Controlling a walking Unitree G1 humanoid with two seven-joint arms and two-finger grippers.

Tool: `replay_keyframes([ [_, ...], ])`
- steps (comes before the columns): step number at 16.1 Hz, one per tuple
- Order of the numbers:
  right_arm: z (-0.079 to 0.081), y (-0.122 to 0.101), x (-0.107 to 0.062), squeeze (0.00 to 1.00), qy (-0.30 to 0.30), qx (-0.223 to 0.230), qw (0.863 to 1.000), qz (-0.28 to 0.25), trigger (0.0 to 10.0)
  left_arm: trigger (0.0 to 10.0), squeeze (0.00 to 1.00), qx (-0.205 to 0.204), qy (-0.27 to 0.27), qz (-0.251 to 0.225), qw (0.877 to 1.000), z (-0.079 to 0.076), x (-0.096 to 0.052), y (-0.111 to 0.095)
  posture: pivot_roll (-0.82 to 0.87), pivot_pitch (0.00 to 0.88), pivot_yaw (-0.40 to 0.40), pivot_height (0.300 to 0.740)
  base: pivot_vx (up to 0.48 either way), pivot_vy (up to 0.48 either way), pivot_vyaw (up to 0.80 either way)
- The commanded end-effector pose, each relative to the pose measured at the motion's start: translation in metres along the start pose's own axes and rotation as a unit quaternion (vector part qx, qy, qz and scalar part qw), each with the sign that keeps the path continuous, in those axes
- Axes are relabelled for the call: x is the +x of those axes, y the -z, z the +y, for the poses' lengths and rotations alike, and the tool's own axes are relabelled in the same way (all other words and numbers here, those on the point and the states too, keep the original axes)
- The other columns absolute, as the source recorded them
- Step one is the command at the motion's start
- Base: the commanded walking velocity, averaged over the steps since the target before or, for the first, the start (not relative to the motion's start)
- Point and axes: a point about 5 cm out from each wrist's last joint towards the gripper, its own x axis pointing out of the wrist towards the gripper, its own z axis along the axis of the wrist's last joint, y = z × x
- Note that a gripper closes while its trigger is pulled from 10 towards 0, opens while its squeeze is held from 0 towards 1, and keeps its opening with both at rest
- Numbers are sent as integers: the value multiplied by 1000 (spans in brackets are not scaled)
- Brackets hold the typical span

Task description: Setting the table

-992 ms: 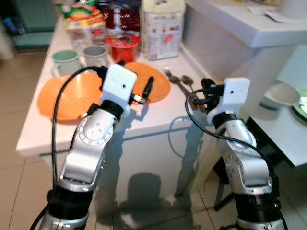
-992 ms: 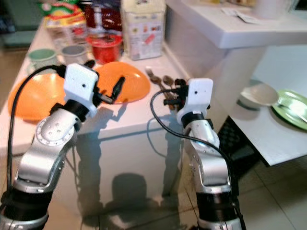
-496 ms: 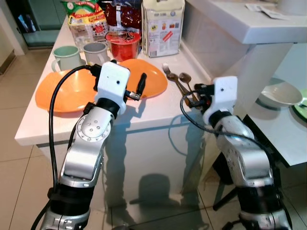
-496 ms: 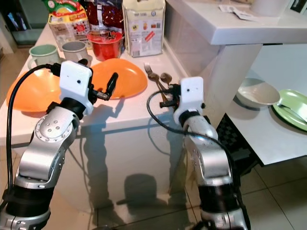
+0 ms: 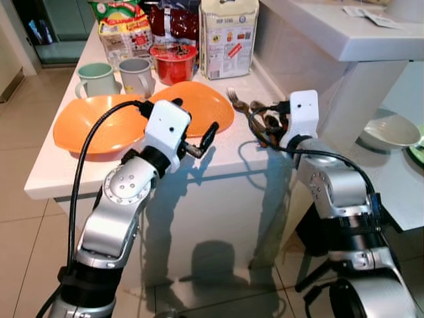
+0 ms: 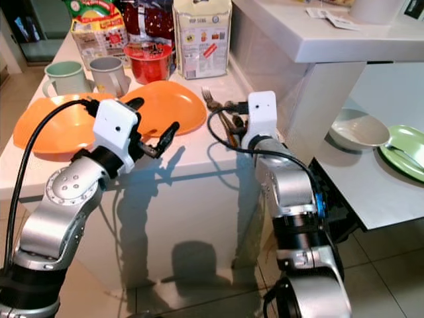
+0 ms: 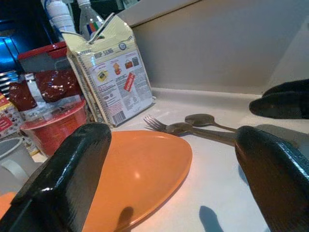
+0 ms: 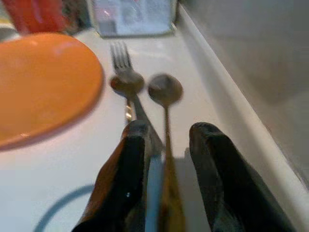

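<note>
Two orange plates (image 5: 93, 122) (image 5: 202, 106) lie overlapping on the white counter (image 5: 225, 149). To their right lie a fork (image 8: 123, 58) and spoons (image 8: 165, 89), handles toward me. My right gripper (image 8: 169, 133) is low over those handles, open, its fingers (image 8: 130, 169) straddling them; whether they touch is unclear. My left gripper (image 7: 169, 179) hovers wide open at the near rim of the right-hand plate, by the counter's front edge (image 5: 199, 126), with nothing between its fingers.
Behind the plates stand a green mug (image 5: 98, 78), a grey mug (image 5: 136, 73), a red cup (image 5: 172, 63), a carton (image 5: 228, 36) and snack bags. A wall ledge (image 5: 344, 40) rises right of the cutlery. A lower table at the right holds a white bowl (image 5: 391, 129) and a green plate (image 6: 404, 149).
My right gripper has reached forward from the counter's edge onto the cutlery handles. My left gripper has swung right and lower along the plate's near rim. The camera has shifted slightly.
</note>
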Motion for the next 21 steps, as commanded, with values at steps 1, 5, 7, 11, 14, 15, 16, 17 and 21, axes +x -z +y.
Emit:
replay_keyframes([
  [1,-7,-5,2,1000,13,5,1000,7,10000,10000,0,2,25,-13,1000,-3,-3,-6,40,0,-21,740,0,0,0],
  [5,-17,6,9,1000,17,25,998,47,10000,10000,0,-1,64,-8,998,-7,-7,-5,37,0,-17,740,0,0,0],
  [7,-19,10,12,1000,12,35,998,58,10000,10000,0,-2,70,-7,998,-8,-7,-5,37,0,-10,740,0,0,0],
  [11,-21,10,20,1000,-2,52,996,74,10000,10000,0,-3,86,-1,996,-10,-8,-5,40,0,-7,740,0,0,0],
  [14,-20,6,26,0,-30,53,996,72,10000,10000,0,-5,111,13,994,-14,-11,-2,43,0,-6,740,0,0,0],
  [15,-20,4,28,0,-35,47,996,72,10000,10000,0,-4,113,14,993,-14,-12,-1,43,0,-6,740,0,0,0],
  [16,-20,3,30,0,-38,44,996,75,10000,10000,0,-4,113,15,993,-15,-12,-1,45,0,-7,740,0,0,0],
  [17,-19,5,31,0,-40,38,995,86,10000,10000,0,-4,114,16,993,-15,-12,-1,45,0,-7,740,0,0,0],
  [21,-24,21,32,0,-12,0,989,148,10000,10000,0,-3,116,17,993,-15,-12,-1,45,0,-8,740,0,0,0],
])
